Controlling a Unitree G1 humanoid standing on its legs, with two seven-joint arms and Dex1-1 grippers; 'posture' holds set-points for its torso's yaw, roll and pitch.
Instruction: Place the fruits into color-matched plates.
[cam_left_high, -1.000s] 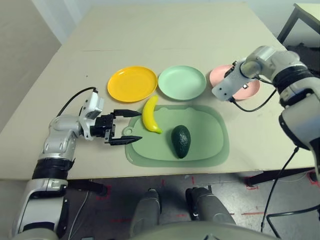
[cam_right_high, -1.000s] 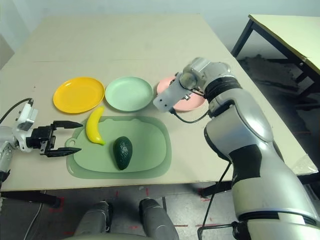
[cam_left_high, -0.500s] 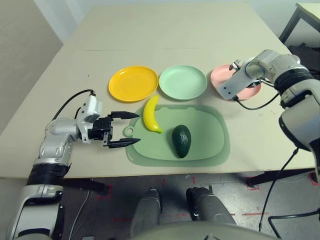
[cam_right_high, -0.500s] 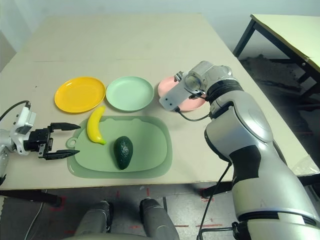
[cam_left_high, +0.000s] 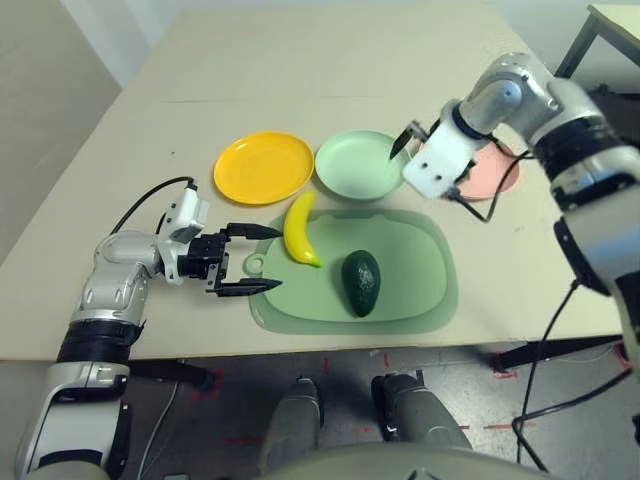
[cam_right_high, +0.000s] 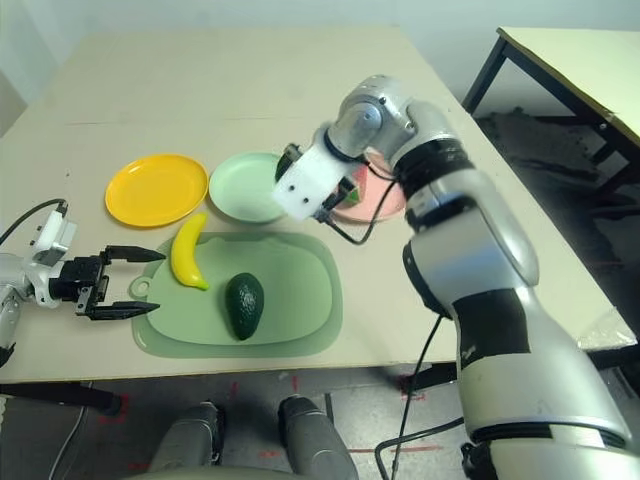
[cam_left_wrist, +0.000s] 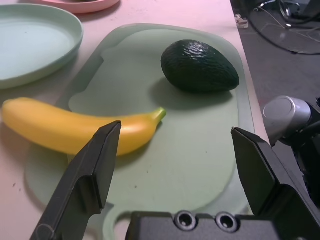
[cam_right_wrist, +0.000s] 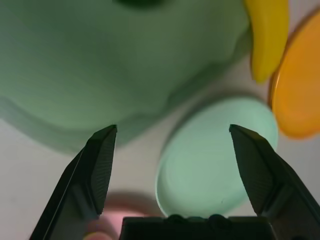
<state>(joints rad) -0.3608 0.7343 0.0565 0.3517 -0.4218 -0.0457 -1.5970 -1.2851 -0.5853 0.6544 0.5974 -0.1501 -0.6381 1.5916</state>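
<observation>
Left wrist view: left fingers (cam_left_wrist: 90, 175) spread empty, curved yellow toy banana (cam_left_wrist: 75, 131) just beyond them. Right fingers (cam_right_wrist: 97, 165) released above pale mint round plate (cam_right_wrist: 215, 155).

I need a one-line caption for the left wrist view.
Open left hand facing banana and avocado on the green mat.

Banana (cam_left_high: 301, 230) and avocado (cam_left_high: 361, 282) lying apart, three plates (cam_left_high: 263, 167) beyond

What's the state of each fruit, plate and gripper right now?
banana: lying half on the mat, unplaced
avocado: lying on the mat, unplaced
yellow plate: empty
green plate: empty
pink plate: partly hidden
left gripper: open
right gripper: open
</observation>
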